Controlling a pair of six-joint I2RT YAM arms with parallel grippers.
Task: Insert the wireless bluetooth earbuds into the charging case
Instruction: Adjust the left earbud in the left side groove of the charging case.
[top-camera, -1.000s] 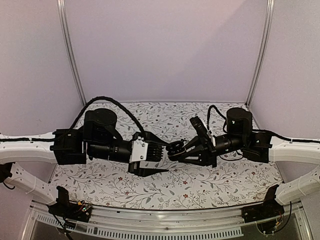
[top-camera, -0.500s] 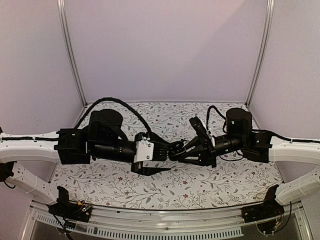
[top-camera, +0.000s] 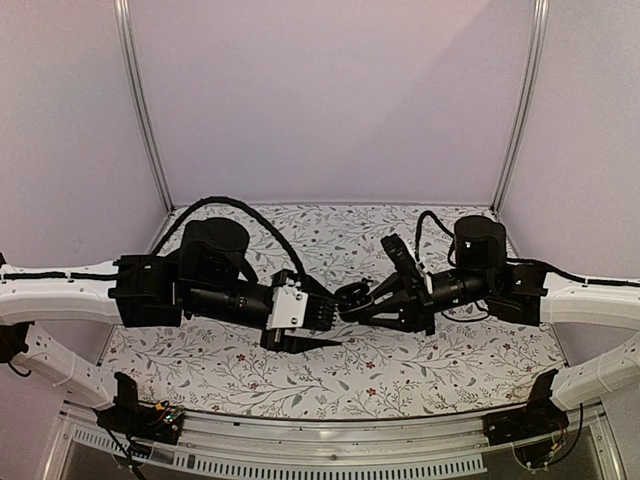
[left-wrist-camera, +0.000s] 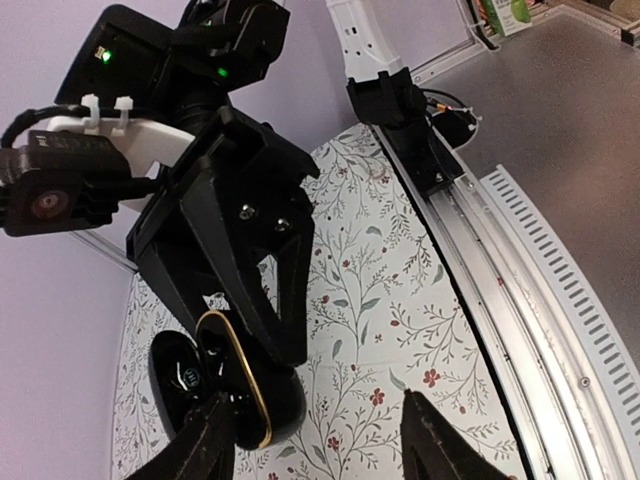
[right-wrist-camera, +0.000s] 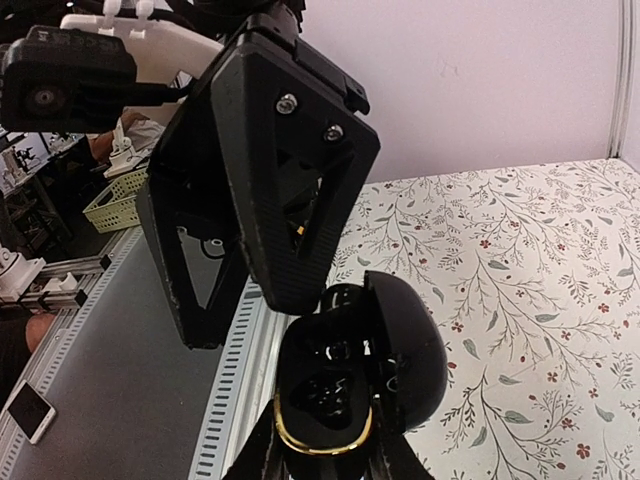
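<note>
The charging case (right-wrist-camera: 335, 395) is glossy black with a gold rim, and its lid (right-wrist-camera: 410, 345) is hinged open. My right gripper (right-wrist-camera: 330, 455) is shut on it and holds it above the floral table. It also shows in the top view (top-camera: 350, 296) and the left wrist view (left-wrist-camera: 240, 385). Its wells hold glossy dark shapes; I cannot tell if these are the earbuds. No earbud shows elsewhere. My left gripper (left-wrist-camera: 315, 445) is open and empty, with its fingers (right-wrist-camera: 290, 180) right beside the case. In the top view the left gripper (top-camera: 325, 325) meets the right gripper (top-camera: 352, 302) mid-table.
The floral mat (top-camera: 400, 370) covers the table under both arms. A metal rail (left-wrist-camera: 500, 260) runs along the near edge. Plain walls close the back and sides.
My left arm has reached to the right, bringing its open gripper closer to the case. The right gripper and the case have barely moved.
</note>
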